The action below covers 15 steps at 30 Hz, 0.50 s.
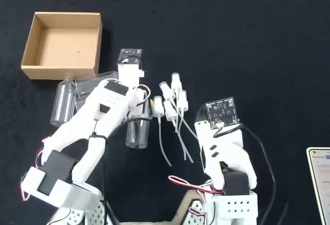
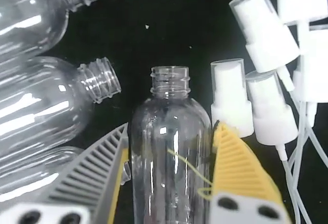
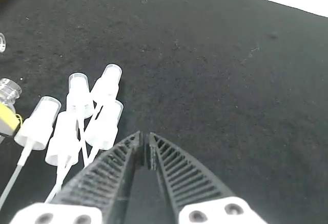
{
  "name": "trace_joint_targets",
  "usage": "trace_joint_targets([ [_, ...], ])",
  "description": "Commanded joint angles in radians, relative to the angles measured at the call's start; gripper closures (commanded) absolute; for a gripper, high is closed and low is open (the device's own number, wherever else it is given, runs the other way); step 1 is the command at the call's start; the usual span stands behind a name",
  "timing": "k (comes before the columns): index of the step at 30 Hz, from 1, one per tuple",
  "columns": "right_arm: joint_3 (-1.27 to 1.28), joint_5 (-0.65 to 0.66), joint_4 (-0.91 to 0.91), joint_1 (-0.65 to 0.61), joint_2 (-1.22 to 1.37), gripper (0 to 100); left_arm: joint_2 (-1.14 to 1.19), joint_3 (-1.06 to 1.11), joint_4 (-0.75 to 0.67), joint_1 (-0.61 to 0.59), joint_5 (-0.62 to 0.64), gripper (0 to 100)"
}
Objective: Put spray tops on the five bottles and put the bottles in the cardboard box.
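My left gripper (image 2: 170,128) is part open around a clear, capless bottle (image 2: 171,147), with its grey finger (image 2: 97,178) on one side and its yellow finger (image 2: 241,167) on the other. In the high view this bottle (image 1: 138,131) lies under the left arm, right of two more bottles (image 1: 64,101). Several white spray tops (image 1: 170,99) with thin tubes lie just right of it, touching the yellow finger. My right gripper (image 3: 146,149) is shut on nothing above the cloth, near the spray tops (image 3: 87,111). The cardboard box (image 1: 62,21) sits at the far left with nothing in it.
Three more open-necked bottles (image 2: 51,106) lie side by side next to the grey finger. A black cloth (image 1: 247,50) covers the table, bare on its far right half. A device with a lit screen (image 1: 319,178) pokes in at the right edge.
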Motion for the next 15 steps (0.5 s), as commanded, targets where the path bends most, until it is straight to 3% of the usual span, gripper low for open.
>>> trace_joint_targets([
  [1,-0.005,-0.003,-0.029,-0.012,-0.093,98.3,-0.005,-0.007,-0.014,0.008,0.017,75],
  [7,-0.005,-0.003,-0.028,-0.012,-0.093,98.3,0.072,-0.051,0.037,0.01,0.015,74],
  [15,-0.005,-0.003,-0.026,-0.012,-0.093,98.3,0.238,-0.282,0.23,0.01,0.014,72],
])
